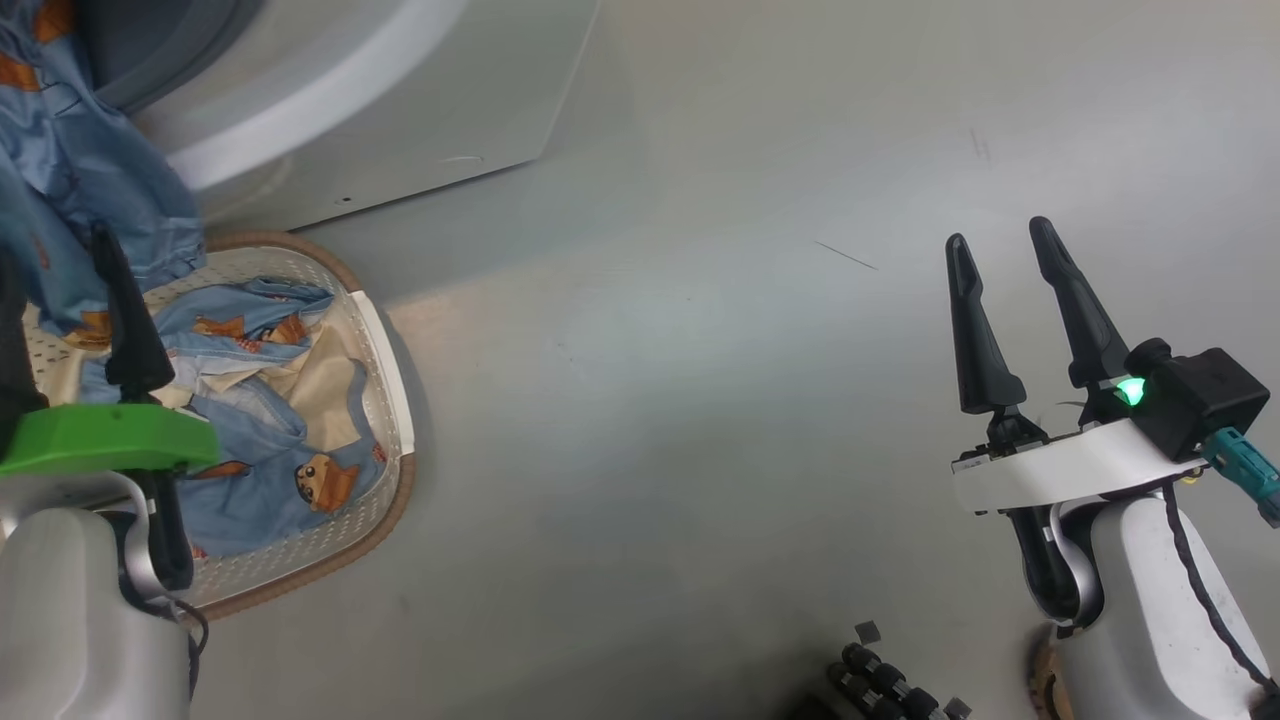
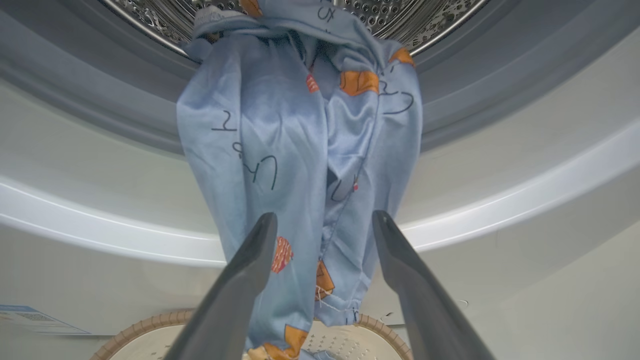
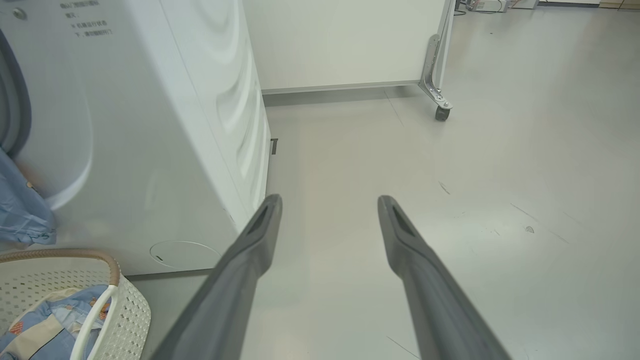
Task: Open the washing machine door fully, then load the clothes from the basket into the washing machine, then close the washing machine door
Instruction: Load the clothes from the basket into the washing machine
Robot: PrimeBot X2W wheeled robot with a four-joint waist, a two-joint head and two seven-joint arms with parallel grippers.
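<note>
One piece of the clothes (image 2: 300,125), light blue with orange figures, hangs out of the steel drum (image 2: 400,15) over the grey gasket (image 2: 100,90) of the washing machine (image 1: 430,90). Its lower end dangles between the fingers of my left gripper (image 2: 324,220), which is open and not clamping it. More clothes (image 1: 270,440) lie in the basket (image 1: 380,510) on the floor below the opening. My left gripper (image 1: 55,250) is over the basket's far side. My right gripper (image 1: 998,232) is open and empty over bare floor, far to the right. The washing machine door is out of view.
A blue label (image 2: 35,320) sticks low on the washer front. A white panel on a caster (image 3: 442,112) stands behind the washer's right side (image 3: 230,110). Small dark parts (image 1: 880,680) show at the bottom edge. Open grey floor (image 1: 700,400) spreads right of the basket.
</note>
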